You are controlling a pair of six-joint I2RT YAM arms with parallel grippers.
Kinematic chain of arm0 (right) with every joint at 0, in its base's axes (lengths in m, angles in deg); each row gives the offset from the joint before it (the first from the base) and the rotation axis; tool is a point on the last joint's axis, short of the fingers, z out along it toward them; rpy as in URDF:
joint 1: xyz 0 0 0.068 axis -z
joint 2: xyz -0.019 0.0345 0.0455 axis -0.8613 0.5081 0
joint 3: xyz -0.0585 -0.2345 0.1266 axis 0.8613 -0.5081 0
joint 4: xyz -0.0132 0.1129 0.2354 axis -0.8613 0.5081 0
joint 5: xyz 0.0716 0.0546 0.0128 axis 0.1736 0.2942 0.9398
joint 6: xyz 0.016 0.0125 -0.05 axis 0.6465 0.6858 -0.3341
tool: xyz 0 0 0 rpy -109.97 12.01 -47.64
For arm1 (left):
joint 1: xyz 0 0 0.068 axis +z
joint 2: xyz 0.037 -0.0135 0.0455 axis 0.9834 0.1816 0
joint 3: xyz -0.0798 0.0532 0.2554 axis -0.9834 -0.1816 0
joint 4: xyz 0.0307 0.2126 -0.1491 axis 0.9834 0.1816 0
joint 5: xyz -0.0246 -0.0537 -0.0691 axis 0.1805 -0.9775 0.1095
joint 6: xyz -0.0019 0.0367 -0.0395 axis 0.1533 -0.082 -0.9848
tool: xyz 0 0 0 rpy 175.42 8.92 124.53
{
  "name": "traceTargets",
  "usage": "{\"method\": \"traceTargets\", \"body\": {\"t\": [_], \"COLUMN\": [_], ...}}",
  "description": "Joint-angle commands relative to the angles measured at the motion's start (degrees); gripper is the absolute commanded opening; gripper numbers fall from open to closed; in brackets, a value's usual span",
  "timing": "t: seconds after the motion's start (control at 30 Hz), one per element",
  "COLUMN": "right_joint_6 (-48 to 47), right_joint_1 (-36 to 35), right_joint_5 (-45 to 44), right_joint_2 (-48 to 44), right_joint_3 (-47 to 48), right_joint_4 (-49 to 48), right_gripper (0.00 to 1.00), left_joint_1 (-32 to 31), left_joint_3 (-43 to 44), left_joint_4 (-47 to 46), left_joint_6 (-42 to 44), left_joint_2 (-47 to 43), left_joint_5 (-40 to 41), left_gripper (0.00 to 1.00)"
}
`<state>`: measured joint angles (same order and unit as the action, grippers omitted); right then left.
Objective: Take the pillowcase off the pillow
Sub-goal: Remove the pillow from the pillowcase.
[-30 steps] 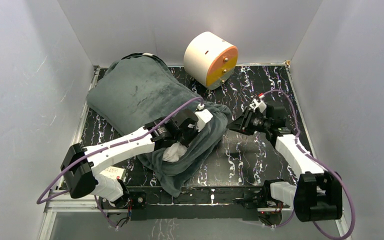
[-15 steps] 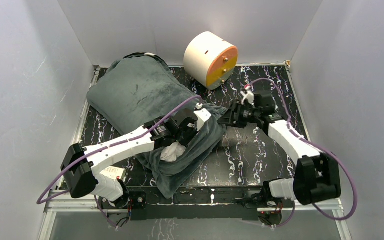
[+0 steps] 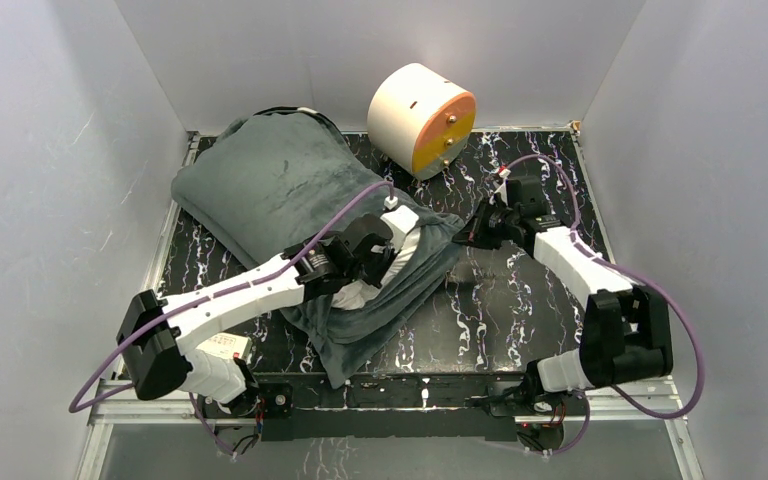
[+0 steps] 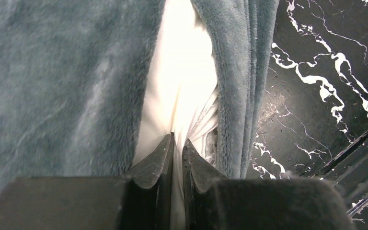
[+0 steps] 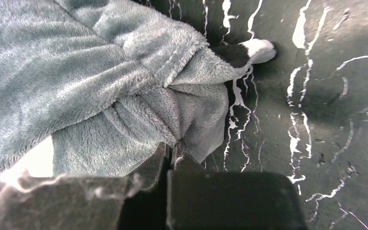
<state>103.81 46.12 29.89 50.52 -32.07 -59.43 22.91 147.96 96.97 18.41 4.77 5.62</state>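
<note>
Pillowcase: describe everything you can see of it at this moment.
The pillowcase is plush dark grey fabric, rumpled, lying diagonally on the left of the marbled table, black-and-white showing at its edges. Its near mouth gapes around the white pillow, pinched by the left gripper; the right gripper grips its corner.

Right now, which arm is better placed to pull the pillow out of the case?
Left. The left gripper pinches the white pillow in the case opening; the right gripper grips the case's corner.
</note>
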Motion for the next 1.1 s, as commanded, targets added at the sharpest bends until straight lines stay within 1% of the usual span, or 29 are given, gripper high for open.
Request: {"method": "traceTargets", "body": {"t": [0.0,0.03,0.07,0.13,0.17,0.2,0.3,0.33,0.4,0.43,0.47,0.57,0.63,0.67,0.77,0.8,0.87,0.93,1.0,1.07], "right_joint_6": [-4.5,-5.2,-5.8,-6.2,-5.7,-5.1,-3.8,-3.2,-2.6,-2.5,-2.4,-2.1,-1.7,-1.3,-0.3,0.1,1.7,4.3,7.8,12.1], "right_joint_1": [8.4,7.9,6.9,4.4,3.6,3.3,2.8,2.6,2.0,1.8,1.7,1.4,1.2,1.0,0.2,-0.3,-1.6,-3.5,-6.3,-9.2], "right_joint_5": [-4.2,0.3,1.7,-1.9,-3.9,-3.9,2.0,3.6,4.9,4.9,4.7,4.9,4.9,4.9,4.4,3.7,1.9,-0.7,-3.0,-3.5], "right_joint_2": [7.2,9.6,11.5,13.6,13.6,13.1,10.0,8.7,6.1,4.6,3.3,-0.1,-1.9,-2.5,-4.1,-4.9,-7.6,-10.8,-14.8,-18.8], "right_joint_3": [-0.8,-0.7,-0.5,-0.4,-0.9,-1.6,-3.2,-3.6,-3.5,-3.3,-3.2,-3.0,-3.1,-3.0,-2.6,-2.6,-3.0,-4.3,-6.5,-9.6], "right_joint_4": [-2.3,-2.6,-2.2,-1.6,-2.1,-2.9,-5.9,-6.6,-6.3,-5.8,-5.2,-3.7,-3.3,-2.9,-0.8,-0.3,1.0,1.6,0.8,-2.3], "right_gripper": [0.0,0.0,0.0,0.0,0.0,0.0,0.0,0.02,0.08,0.1,0.12,0.17,0.21,0.24,0.35,0.38,0.43,0.54,0.58,0.61], "left_joint_1": [1.2,1.1,1.2,1.2,1.2,1.2,1.2,1.2,1.2,1.1,1.2,1.2,1.2,1.2,1.2,1.2,1.4,1.7,2.5,4.4], "left_joint_3": [-3.1,-2.8,-2.4,-0.8,0.1,1.0,3.5,4.0,5.5,6.8,8.4,15.5,20.7,23.4,29.7,30.6,30.6,27.1,22.2,18.3], "left_joint_4": [13.8,13.6,13.4,13.2,13.0,12.9,12.9,12.4,11.9,11.7,11.7,11.7,12.5,13.7,19.4,21.1,24.8,25.7,24.1,22.5], "left_joint_6": [-1.7,-1.9,-2.0,-2.3,-2.2,-1.5,0.4,0.8,0.9,0.6,0.3,0.0,0.9,1.7,4.5,5.1,5.3,4.9,3.9,2.7], "left_joint_2": [-7.2,-7.4,-7.6,-8.1,-8.4,-8.2,-6.1,-5.2,-3.2,-2.3,-1.5,0.6,2.3,3.6,9.0,10.8,13.4,13.8,11.6,8.5], "left_joint_5": [8.8,8.7,8.5,8.5,8.3,7.6,2.7,0.7,-2.3,-3.5,-4.7,-7.1,-7.1,-6.4,0.2,3.3,6.8,9.4,9.3,7.6], "left_gripper": [0.0,0.0,0.0,0.0,0.0,0.0,0.0,0.02,0.2,0.28,0.34,0.65,0.8,0.85,0.89,0.9,0.9,0.9,0.91,0.9]}}
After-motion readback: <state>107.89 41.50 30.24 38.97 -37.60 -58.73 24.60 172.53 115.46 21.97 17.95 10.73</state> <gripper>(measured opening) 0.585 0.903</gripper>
